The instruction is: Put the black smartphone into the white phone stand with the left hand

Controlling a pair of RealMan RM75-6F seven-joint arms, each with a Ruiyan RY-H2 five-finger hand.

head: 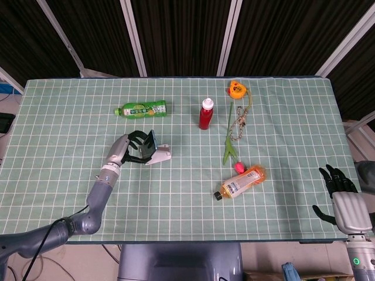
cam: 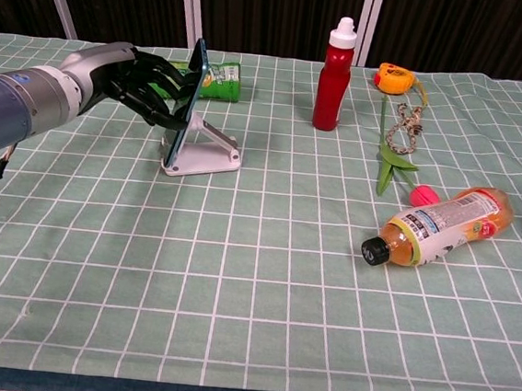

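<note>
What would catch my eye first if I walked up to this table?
Probably the left hand at the table's left, holding a black smartphone on edge against a white phone stand. Next, the red bottle standing upright toward the back, and the orange drink bottle lying on its side at the right, beside a pink tulip.
</note>
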